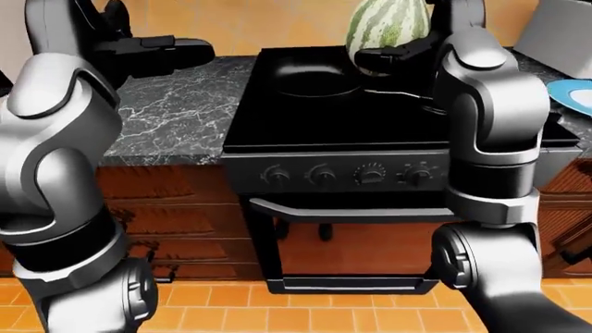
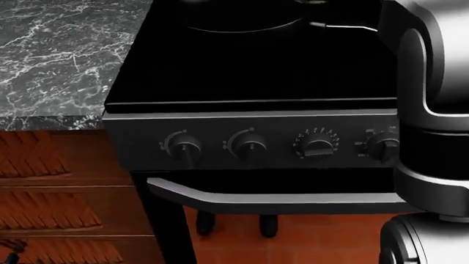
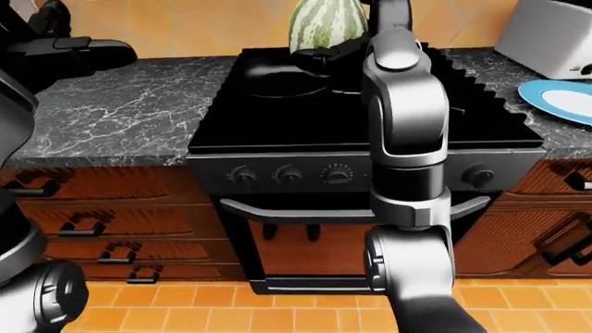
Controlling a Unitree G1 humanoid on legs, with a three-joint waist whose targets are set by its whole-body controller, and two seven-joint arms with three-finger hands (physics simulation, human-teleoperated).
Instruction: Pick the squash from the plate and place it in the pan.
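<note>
A green striped squash [image 1: 384, 24] hangs at the top of the left-eye view, over the right edge of the black pan [image 1: 310, 82]. My right hand [image 1: 396, 57] is shut on the squash's lower end, with the forearm dropping down the right of the picture. The pan sits on the black stove top [image 1: 370, 118] and looks empty. The blue plate [image 3: 564, 97] lies bare on the counter at the far right. My left hand [image 1: 157, 54] hovers over the marble counter at upper left, fingers stretched out and holding nothing.
The head view looks down at the stove's knob panel [image 2: 249, 144] and oven handle [image 2: 271, 201]. Grey marble counter [image 1: 175, 118] runs left of the stove, with wooden drawers [image 3: 92, 208] beneath. A white appliance [image 3: 550, 38] stands above the plate.
</note>
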